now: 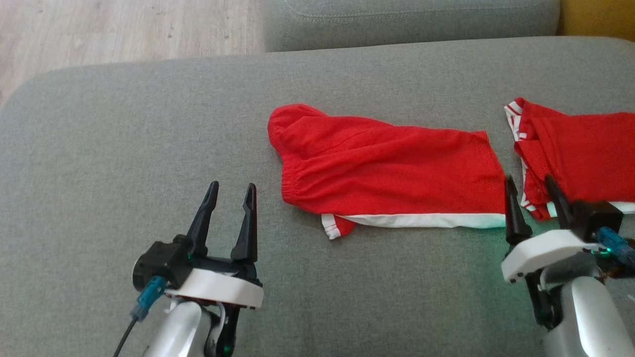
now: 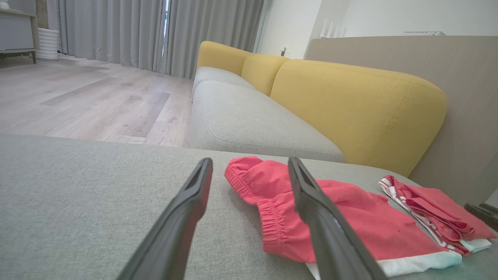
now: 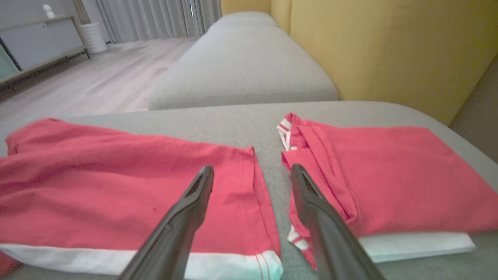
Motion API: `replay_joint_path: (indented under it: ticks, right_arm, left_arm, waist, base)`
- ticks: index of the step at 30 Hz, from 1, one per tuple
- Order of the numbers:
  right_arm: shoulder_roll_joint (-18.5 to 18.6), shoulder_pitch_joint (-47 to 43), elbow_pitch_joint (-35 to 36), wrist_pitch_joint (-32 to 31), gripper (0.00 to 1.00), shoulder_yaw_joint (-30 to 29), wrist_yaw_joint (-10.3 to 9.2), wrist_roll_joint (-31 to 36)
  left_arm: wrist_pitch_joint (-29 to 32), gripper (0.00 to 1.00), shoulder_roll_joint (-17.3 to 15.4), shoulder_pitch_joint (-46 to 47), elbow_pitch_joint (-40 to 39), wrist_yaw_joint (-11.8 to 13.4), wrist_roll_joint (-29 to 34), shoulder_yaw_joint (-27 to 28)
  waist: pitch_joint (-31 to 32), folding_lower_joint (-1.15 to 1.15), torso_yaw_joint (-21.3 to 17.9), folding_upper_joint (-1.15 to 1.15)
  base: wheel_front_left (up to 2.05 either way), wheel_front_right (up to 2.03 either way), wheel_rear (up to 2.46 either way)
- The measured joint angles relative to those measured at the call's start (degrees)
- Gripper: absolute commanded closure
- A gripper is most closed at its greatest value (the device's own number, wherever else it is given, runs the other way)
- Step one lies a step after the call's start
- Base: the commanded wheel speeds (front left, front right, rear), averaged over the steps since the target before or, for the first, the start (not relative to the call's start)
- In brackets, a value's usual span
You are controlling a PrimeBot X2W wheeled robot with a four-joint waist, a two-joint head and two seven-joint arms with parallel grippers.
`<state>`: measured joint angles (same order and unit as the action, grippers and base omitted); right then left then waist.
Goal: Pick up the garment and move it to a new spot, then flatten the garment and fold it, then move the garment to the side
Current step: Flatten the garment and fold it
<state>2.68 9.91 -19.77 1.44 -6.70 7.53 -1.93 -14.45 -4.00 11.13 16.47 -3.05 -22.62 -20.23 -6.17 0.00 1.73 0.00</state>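
Red garment [image 1: 392, 168] flat; second red piece [image 1: 585, 153] cut off at edge; left tool [image 1: 230, 198], right tool [image 1: 535, 198] spread, empty.

Soft, even daylight lies over the grey sofa cushion [image 1: 124, 139] as I watch through the head camera, and the shadows are faint. A green glow tints the fabric beside the right gripper [image 1: 528, 181]. In the left wrist view, brightness breaks through a gap in the curtains [image 2: 128, 31], and the red shorts [image 2: 350, 217] wash to pink. The right wrist view is dimmer and its far end is soft.
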Motion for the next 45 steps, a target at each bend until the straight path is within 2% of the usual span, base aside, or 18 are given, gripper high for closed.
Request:
replay_joint_path:
  ticks: [5,11,19,22,23,27,34,41,42,43,45]
  right_arm:
    - [0.0,-0.1,4.2,3.6,0.00,4.1,0.00,-3.3]
    - [0.0,-1.3,6.7,4.7,0.00,9.1,0.00,-5.4]
    - [0.1,-0.4,6.5,2.2,0.00,23.9,0.00,-5.8]
    - [0.2,2.9,3.5,-0.3,0.00,29.5,0.00,-5.1]
    - [0.2,5.7,0.6,-1.6,0.00,32.8,0.00,-4.1]
    - [0.9,10.7,-6.7,-2.5,0.00,37.3,0.00,-2.6]
    - [1.8,17.0,-17.2,-0.3,0.00,38.7,0.00,0.8]
    - [1.7,20.2,-24.3,1.7,0.00,38.5,0.00,2.6]
    - [1.6,20.2,-25.0,2.1,0.38,38.4,0.00,2.2]
    - [1.6,20.2,-25.6,2.3,1.00,38.3,0.00,1.6]
    - [1.6,20.3,-26.2,3.3,1.00,38.4,0.00,-1.1]
  left_arm:
    - [0.0,0.00,0.0,0.0,0.0,0.0,0.5,0.0]
    - [0.0,0.00,0.0,0.0,0.0,-0.1,0.5,-0.1]
    - [0.0,0.00,0.0,0.0,0.0,-0.3,0.5,-0.5]
    - [0.0,0.00,0.1,0.1,0.0,-0.5,0.5,-0.8]
    - [0.0,0.00,0.1,0.2,0.1,-0.5,0.5,-1.2]
    - [0.0,0.00,0.5,0.3,0.6,-0.5,0.5,-2.1]
    - [0.0,0.00,0.8,0.8,1.0,-0.5,-0.1,-2.2]
    - [0.0,0.00,1.0,1.6,0.9,-0.5,-0.1,-2.2]
    - [0.0,0.00,1.0,1.6,0.9,-0.5,-0.1,-2.2]
    - [0.0,0.00,1.0,1.6,0.9,-0.5,-0.1,-2.2]
    - [0.0,0.00,1.0,1.6,0.9,-0.5,-0.1,-2.3]
  waist:
    - [0.5,0.00,0.4,0.00]
    - [0.6,0.00,1.3,0.00]
    - [-0.7,0.00,3.9,0.00]
    - [-1.4,0.01,5.2,0.00]
    - [-1.8,0.00,6.2,0.00]
    - [-2.6,0.00,8.4,0.00]
    - [-4.0,0.01,11.7,0.00]
    - [-5.0,0.01,12.8,0.00]
    - [-5.2,0.01,12.8,0.00]
    - [-5.2,0.01,12.8,0.00]
    - [-5.4,0.01,12.7,0.00]
  base:
    - [0.00,0.00,0.00]
    - [0.00,0.00,0.00]
    - [0.00,0.00,0.00]
    - [0.00,0.00,0.00]
    - [0.00,0.00,0.00]
    - [0.00,0.00,0.00]
    - [0.00,0.00,0.00]
    - [0.00,0.00,0.00]
    - [0.00,0.00,0.00]
    - [0.00,0.00,0.00]
    - [0.00,0.00,0.00]
